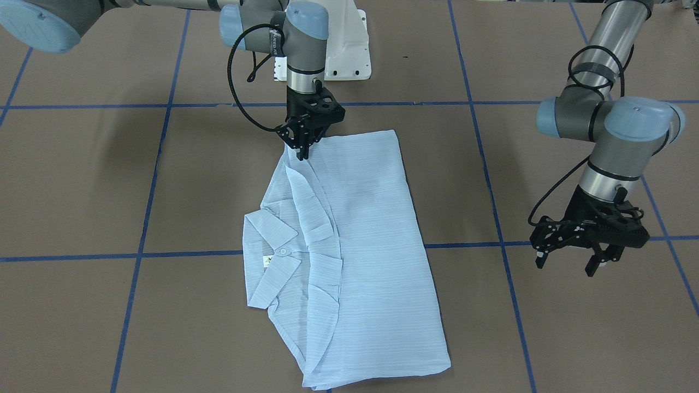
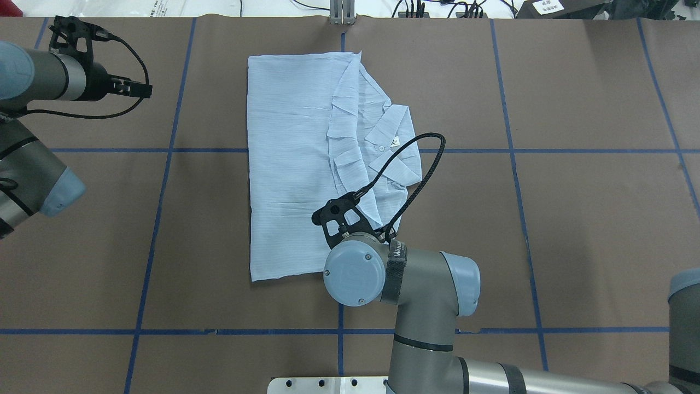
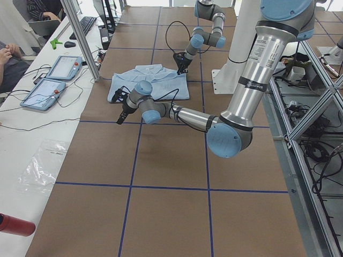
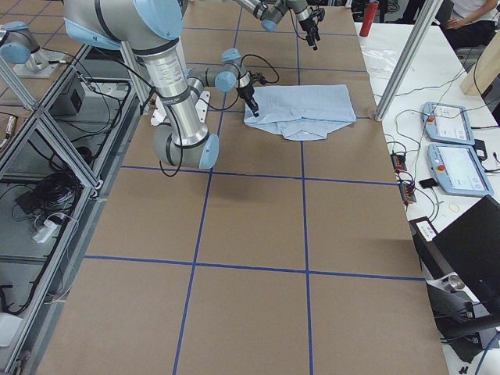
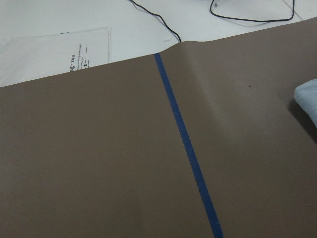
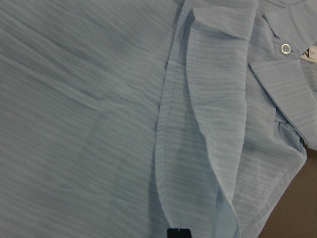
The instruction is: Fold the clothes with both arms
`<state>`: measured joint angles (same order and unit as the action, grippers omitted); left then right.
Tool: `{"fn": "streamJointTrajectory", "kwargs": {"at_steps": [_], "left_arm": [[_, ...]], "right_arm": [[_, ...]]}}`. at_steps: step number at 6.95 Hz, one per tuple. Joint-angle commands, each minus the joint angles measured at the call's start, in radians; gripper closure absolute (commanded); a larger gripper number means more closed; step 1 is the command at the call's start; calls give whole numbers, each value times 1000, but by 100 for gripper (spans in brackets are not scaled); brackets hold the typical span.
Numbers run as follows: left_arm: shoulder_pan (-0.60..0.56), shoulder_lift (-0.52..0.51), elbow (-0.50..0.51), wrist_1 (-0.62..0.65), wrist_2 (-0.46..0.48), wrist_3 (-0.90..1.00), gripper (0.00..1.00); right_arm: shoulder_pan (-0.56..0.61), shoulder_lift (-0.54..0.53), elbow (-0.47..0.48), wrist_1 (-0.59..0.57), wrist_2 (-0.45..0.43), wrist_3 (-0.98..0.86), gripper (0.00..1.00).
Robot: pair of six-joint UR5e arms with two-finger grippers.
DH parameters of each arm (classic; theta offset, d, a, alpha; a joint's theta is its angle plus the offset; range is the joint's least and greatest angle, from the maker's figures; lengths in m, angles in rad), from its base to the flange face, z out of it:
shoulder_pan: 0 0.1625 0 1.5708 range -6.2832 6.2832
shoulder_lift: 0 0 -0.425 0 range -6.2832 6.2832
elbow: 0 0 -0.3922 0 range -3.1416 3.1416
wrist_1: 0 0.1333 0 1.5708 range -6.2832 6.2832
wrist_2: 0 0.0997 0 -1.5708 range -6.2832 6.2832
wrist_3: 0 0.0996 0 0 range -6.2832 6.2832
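The pale blue striped shirt (image 1: pixel 371 245) lies flat on the brown table as a folded oblong, collar and white label (image 2: pixel 395 141) on top at one long side. My right gripper (image 1: pixel 302 153) points straight down at the shirt's corner nearest the robot base, its fingers closing on the folded fabric edge. The right wrist view is filled with the shirt (image 6: pixel 99 124), and a fold runs down to a black fingertip (image 6: pixel 178 233). My left gripper (image 1: pixel 568 261) hangs open and holds nothing, above bare table well off to the shirt's side. In the left wrist view only a shirt corner (image 5: pixel 307 99) shows.
Blue tape lines (image 1: pixel 464 244) grid the brown table top. The white pedestal base (image 1: pixel 349 49) stands behind the right gripper. A side bench beyond the table's far edge carries two control pendants (image 3: pixel 53 77), cables and a person's hand (image 3: pixel 6 53).
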<state>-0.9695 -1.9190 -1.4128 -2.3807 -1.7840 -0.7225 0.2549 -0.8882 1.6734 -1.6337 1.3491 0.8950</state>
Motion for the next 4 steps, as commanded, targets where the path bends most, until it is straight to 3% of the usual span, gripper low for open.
{"fn": "streamJointTrajectory", "kwargs": {"at_steps": [1, 4], "left_arm": [[2, 0, 0, 0, 0, 0, 0], [6, 0, -1, 0, 0, -2, 0]], "right_arm": [[1, 6, 2, 5, -1, 15, 100], [43, -6, 29, 6, 5, 15, 100]]}}
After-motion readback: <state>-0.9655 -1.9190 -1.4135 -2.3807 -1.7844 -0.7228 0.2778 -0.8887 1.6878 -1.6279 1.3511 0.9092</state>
